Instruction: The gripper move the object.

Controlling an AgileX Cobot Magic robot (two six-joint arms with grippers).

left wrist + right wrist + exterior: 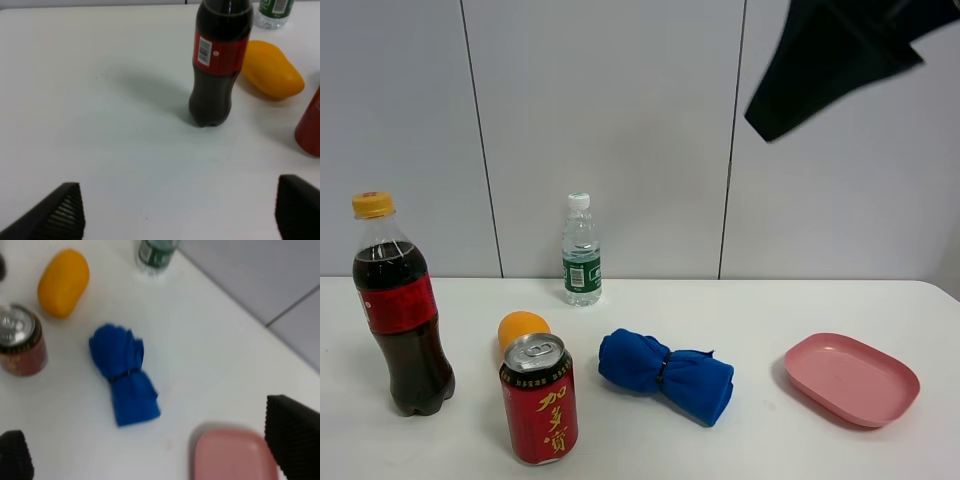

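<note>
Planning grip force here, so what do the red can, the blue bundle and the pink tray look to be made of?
Red can: likely aluminium, judging by its shiny silver pull-tab top and glossy printed wall. Blue bundle: soft matte cloth, folded and creased, cinched by a dark band. Pink tray: probably plastic, smooth with a slight sheen.

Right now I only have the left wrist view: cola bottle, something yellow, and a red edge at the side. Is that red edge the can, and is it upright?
Observer: Yes. The red can stands upright on the table, silver top up, in front of the yellow fruit.
Operator: Anything on its far side from the cola bottle?
Observer: A rolled blue cloth lies beside it, apart from it.
Operator: And beyond the cloth?
Observer: A pink tray, nothing visible in it.
Operator: Where is the right gripper?
Observer: The right gripper is open above the table, over the cloth and tray, holding nothing.
</note>
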